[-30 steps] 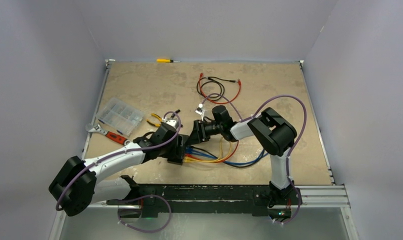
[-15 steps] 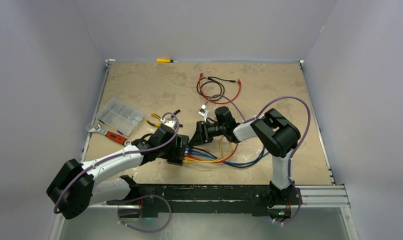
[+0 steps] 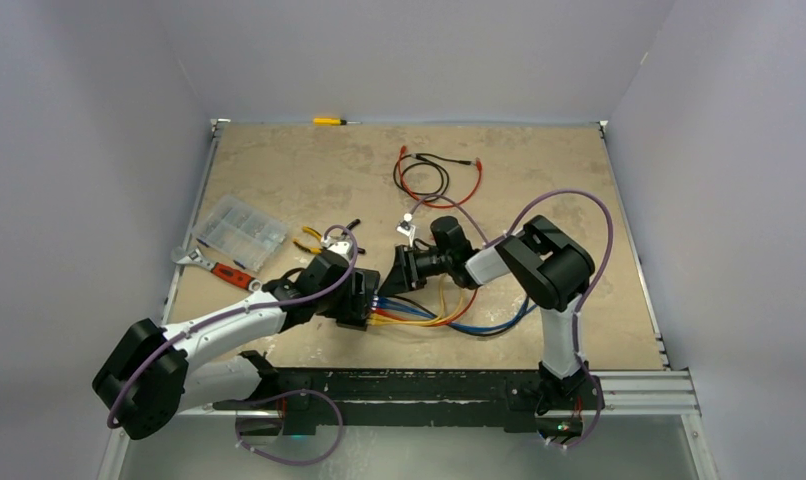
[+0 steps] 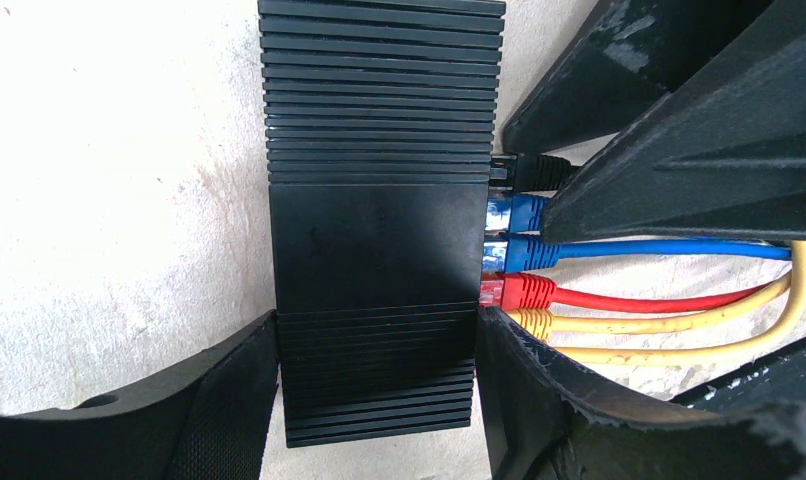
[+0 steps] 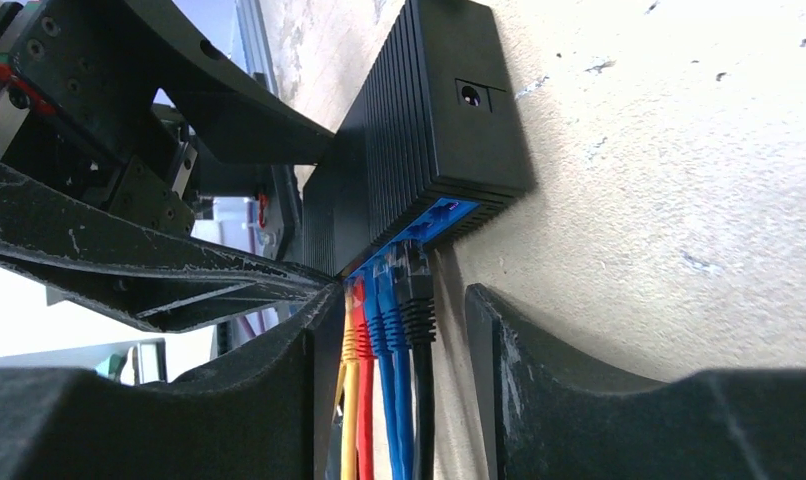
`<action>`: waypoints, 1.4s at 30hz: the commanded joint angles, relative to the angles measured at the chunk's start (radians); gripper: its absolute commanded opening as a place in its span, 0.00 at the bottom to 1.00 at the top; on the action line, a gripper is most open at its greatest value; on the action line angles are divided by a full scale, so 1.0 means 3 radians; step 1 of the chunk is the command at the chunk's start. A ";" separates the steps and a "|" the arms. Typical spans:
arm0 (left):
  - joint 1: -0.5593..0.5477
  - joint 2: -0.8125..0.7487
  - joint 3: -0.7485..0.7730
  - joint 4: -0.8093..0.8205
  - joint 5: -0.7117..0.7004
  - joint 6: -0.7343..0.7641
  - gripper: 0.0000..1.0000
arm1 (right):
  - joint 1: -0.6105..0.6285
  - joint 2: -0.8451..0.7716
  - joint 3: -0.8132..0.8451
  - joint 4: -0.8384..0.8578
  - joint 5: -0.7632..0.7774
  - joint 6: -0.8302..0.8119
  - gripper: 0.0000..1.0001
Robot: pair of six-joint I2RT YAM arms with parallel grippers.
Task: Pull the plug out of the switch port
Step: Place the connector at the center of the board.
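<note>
The switch (image 4: pixel 379 240) is a flat black ribbed box lying on the table, also seen in the right wrist view (image 5: pixel 419 130). My left gripper (image 4: pixel 377 330) is shut on its near end, a finger pressed on each long side. A row of plugs sits in its ports: a black plug (image 5: pixel 416 290), two blue plugs (image 5: pixel 389 290), a red plug (image 5: pixel 362 310) and yellow ones (image 5: pixel 347 335). My right gripper (image 5: pixel 399 310) is open and straddles the plugs, with a gap left beside the black plug. From above, the right gripper (image 3: pixel 394 272) faces the left gripper (image 3: pixel 354 295).
The coloured cables (image 3: pixel 449 310) trail right across the table in front of the right arm. A clear compartment box (image 3: pixel 241 231), a wrench (image 3: pixel 214 266) and pliers (image 3: pixel 309 243) lie at the left. Red and black leads (image 3: pixel 429 175) and a yellow screwdriver (image 3: pixel 329 121) lie at the back.
My right gripper has edged along the port side of the switch and its jaws have narrowed around the plugs. The left gripper has kept its hold without moving.
</note>
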State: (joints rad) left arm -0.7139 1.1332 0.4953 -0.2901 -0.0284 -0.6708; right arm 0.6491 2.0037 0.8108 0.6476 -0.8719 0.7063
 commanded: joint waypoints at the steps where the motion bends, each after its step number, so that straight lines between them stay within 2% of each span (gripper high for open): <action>1: 0.0011 -0.0001 0.0039 0.0244 0.0079 -0.0052 0.00 | 0.0074 0.0184 0.0033 -0.0144 0.0053 0.0032 0.50; 8: 0.0012 -0.0009 0.0046 0.0251 0.0079 -0.0048 0.00 | 0.0099 0.0300 0.0108 -0.0107 0.0063 0.0057 0.43; 15: 0.0009 0.0044 0.0064 0.0241 0.0079 -0.0019 0.00 | 0.0098 0.0325 0.0140 -0.0145 0.0099 0.0013 0.48; 25: 0.0008 0.0059 0.0081 0.0202 0.0079 0.0005 0.00 | 0.0088 0.0384 0.0300 -0.0361 0.0212 -0.0074 0.44; 28: 0.0012 0.0039 0.0087 0.0169 0.0068 0.0000 0.00 | 0.0061 0.0366 0.0297 -0.0382 0.0217 -0.0090 0.46; 33: 0.0011 0.0031 0.0072 0.0158 0.0031 -0.0005 0.00 | 0.0001 0.0291 0.0203 -0.0328 0.0170 -0.0109 0.57; 36: 0.0010 0.0054 0.0077 0.0181 0.0043 -0.0009 0.00 | -0.0009 0.0250 0.0149 -0.0259 0.0127 -0.0093 0.59; 38: 0.0011 0.0058 0.0082 0.0184 0.0048 -0.0015 0.00 | -0.0010 0.0248 0.0116 -0.0210 0.0111 -0.0069 0.57; 40: 0.0010 0.0053 0.0084 0.0187 0.0049 -0.0016 0.00 | -0.0011 0.0254 0.0083 -0.0150 0.0094 -0.0021 0.44; 42: 0.0012 0.0048 0.0078 0.0186 0.0049 -0.0016 0.00 | -0.0013 0.0263 0.0073 -0.0133 0.0088 -0.0012 0.38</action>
State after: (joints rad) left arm -0.7139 1.1473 0.4953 -0.2703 -0.0257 -0.6697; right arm 0.6552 2.0670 0.8711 0.6548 -0.9138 0.7372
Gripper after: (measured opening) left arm 0.636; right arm 0.423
